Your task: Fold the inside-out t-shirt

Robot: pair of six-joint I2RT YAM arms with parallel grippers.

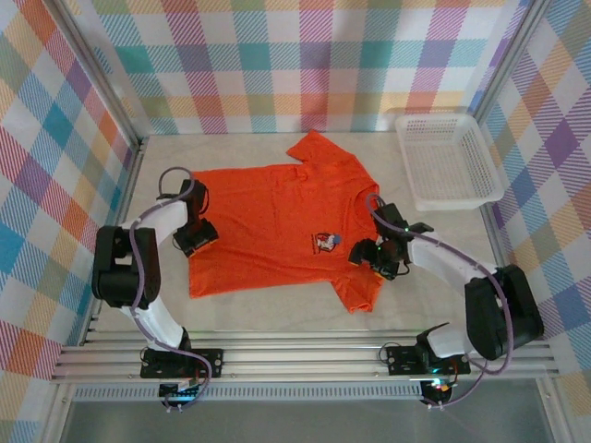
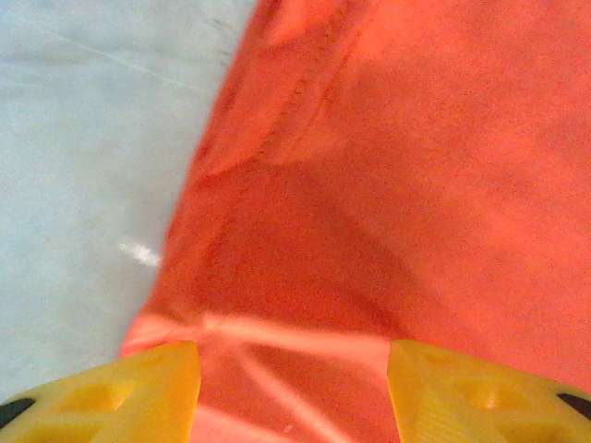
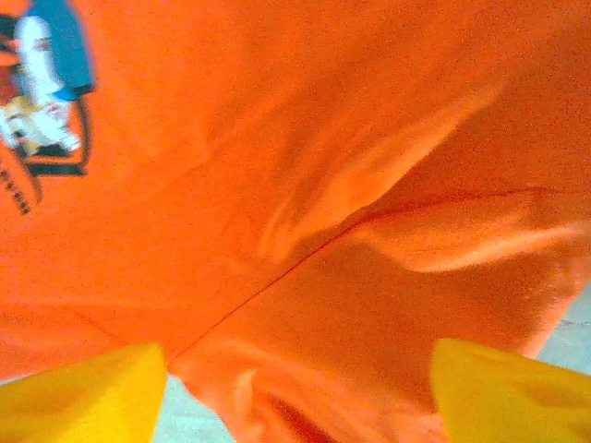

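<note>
**Table [image 1: 268, 318] and shirt [image 1: 268, 217].** The shirt lies spread flat at mid-table, one layer unfolded. Its hem faces the left arm and its sleeves point to the far and near edges on the right arm's side. No fold shows yet.

*Risks, as judged:*
- The cloth is thin. A jaw that closes too shallow may catch only the upper layer, so the under layer would drag and the fold would skew.
- If the two arms lift unevenly, the shirt could bunch or twist.
- Ridges already stand in the cloth by the right fingers and could be pressed into creases.

**Basket [image 1: 450, 159].** It sits at the far right corner, well apart from the shirt.

**Left gripper [image 1: 196, 235].** It hangs over the hem edge. In the wrist view the left gripper [image 2: 294, 392] has its yellow fingers spread, with shirt [image 2: 416, 185] lying between and beyond them and bare table to one side. No pinch is visible.

**Right gripper [image 1: 374, 254].** It sits over the near sleeve and shoulder region. In the wrist view the right gripper [image 3: 295, 388] also has its jaws wide apart. Shirt [image 3: 277, 138] and a seam run between them, and nothing is clamped.

**Print [image 1: 324, 243].** The print is on the chest, just beside the right gripper, and appears at the edge of the right wrist view [image 3: 46, 92].
</note>
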